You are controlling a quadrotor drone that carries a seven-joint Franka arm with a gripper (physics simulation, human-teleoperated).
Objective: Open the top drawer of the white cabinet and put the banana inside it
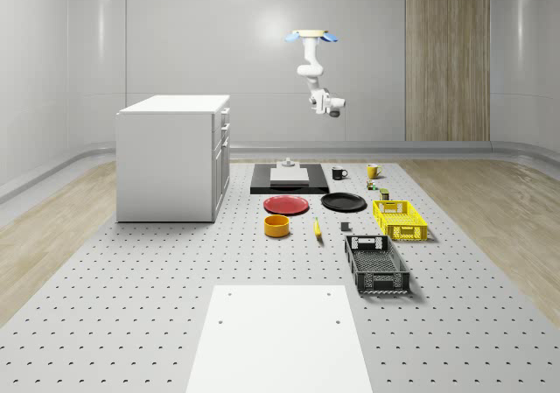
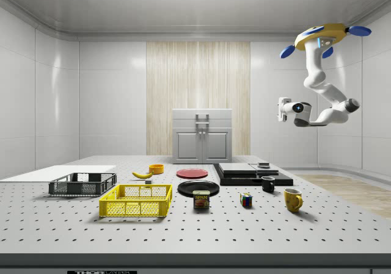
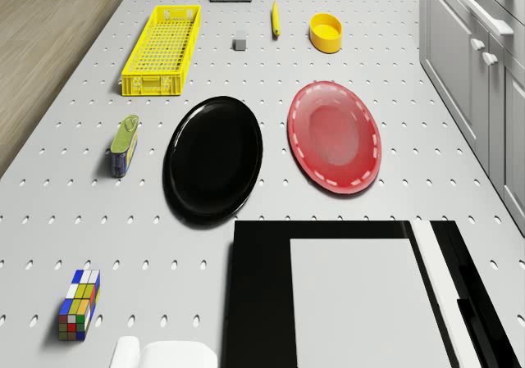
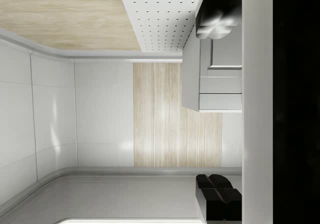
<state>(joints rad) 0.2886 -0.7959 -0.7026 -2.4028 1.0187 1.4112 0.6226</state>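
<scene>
The white cabinet point(image 1: 173, 158) stands on the table at the whole-scene view's left, with all its drawers shut point(image 2: 202, 122) point(image 3: 480, 52) point(image 4: 220, 84). The banana point(image 1: 318, 228) lies on the table between the yellow bowl and a small grey cube point(image 2: 142, 174) point(image 3: 276, 19). My drone point(image 1: 311, 36) hovers high over the table's far end, above the black slab point(image 2: 324, 37). The arm hangs below it. My gripper point(image 1: 335, 110) is far above the table, level with the cabinet's top and well away from it point(image 2: 280, 110). In the wrist view its fingers point(image 4: 217, 194) stand apart, open, holding nothing.
A red plate point(image 3: 335, 135), a black plate point(image 3: 215, 155) and a yellow bowl point(image 3: 326, 33) lie near the cabinet. A black slab with a white block point(image 1: 290, 177), two mugs point(image 1: 339, 172), a can point(image 3: 125, 145), a colour cube point(image 3: 79, 304), a yellow basket point(image 1: 400, 219) and a black basket point(image 1: 376, 263) stand to the right.
</scene>
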